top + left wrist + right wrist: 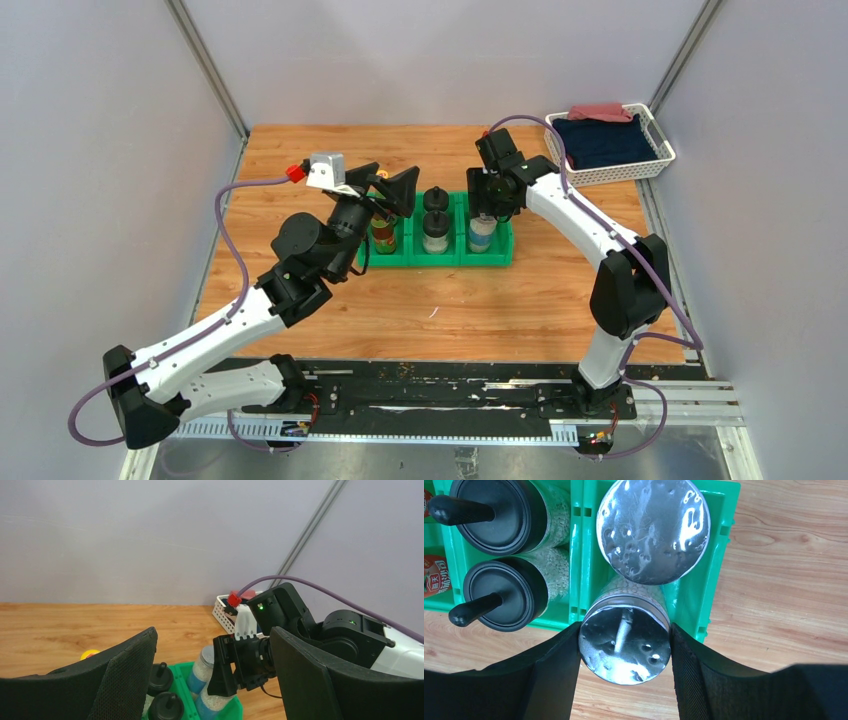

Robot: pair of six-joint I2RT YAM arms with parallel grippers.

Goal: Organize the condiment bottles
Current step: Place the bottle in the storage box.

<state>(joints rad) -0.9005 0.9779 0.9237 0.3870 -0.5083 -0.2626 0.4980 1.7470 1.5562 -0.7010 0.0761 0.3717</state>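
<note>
Silver-lidded shaker [626, 655] in right pincer [624, 630]

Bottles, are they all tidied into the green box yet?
Nearly. Done: both black-knob bottles stand in the middle compartment of the green bin, brown bottles in the left one, one silver-lidded shaker in the right. In hand: the right gripper is shut on the second shaker, low in that compartment. Left to do: letting go. The left gripper is open, empty.
</note>
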